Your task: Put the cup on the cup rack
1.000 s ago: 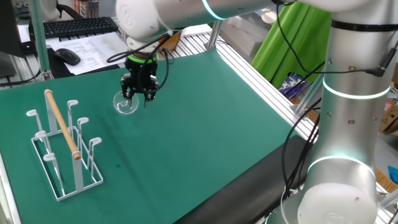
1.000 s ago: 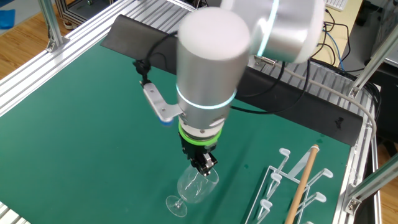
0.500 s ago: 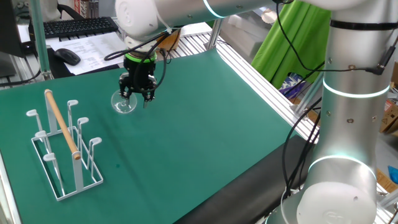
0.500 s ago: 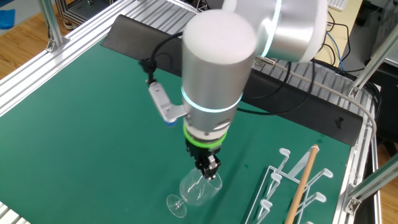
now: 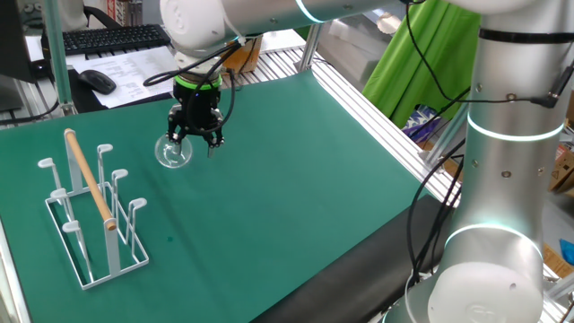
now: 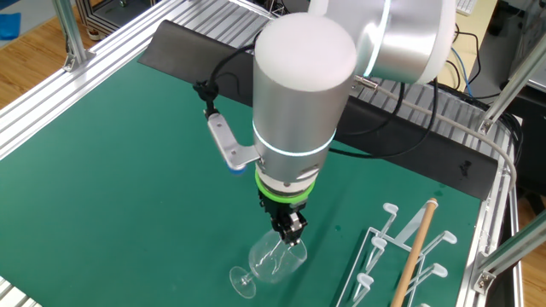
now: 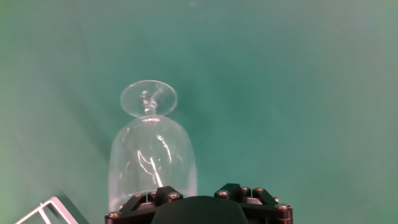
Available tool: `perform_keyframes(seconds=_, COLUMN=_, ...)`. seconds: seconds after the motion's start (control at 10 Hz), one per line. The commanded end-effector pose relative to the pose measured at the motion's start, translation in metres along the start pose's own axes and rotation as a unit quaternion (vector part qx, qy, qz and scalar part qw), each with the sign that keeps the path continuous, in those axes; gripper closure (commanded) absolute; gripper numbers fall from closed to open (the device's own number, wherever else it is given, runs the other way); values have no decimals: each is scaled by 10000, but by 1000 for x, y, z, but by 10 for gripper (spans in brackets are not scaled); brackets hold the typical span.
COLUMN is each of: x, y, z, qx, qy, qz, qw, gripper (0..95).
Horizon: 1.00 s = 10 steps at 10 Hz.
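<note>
Gripper [image 5: 195,136] points straight down at rim end of cup [image 6: 273,260]; fingers are apart. Cup hangs tilted above green mat [image 5: 296,170], foot away from gripper. Cup rack [image 5: 90,211] stands nearby, apart.

Silver-white robot arm
Glowing cyan rings are seen at joints; black cables and a green collar above the black end effector [image 5: 196,137].

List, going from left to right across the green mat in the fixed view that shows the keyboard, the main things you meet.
White wire-frame cup rack with a light wooden rod handle → small clear stemmed glass cup → black claw with a green ring above it → large silver robot arm column.
</note>
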<state>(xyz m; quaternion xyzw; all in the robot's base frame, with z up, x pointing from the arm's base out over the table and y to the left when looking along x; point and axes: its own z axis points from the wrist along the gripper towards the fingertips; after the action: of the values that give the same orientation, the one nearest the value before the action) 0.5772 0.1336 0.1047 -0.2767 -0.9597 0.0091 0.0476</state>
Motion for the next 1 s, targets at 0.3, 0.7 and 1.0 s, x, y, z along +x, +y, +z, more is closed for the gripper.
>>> perform_keyframes(seconds=0.3, x=19, y=-5, z=7, qx=30, qy=45, qz=-54, qw=10000, gripper=380)
perform_keyframes(seconds=0.7, x=22, y=-6, z=9, qx=37, qy=49, qz=-64, qw=10000, gripper=570)
perform_keyframes(seconds=1.0, x=19, y=-5, z=6, qx=81, qy=5, qz=-84, qw=9999, gripper=570)
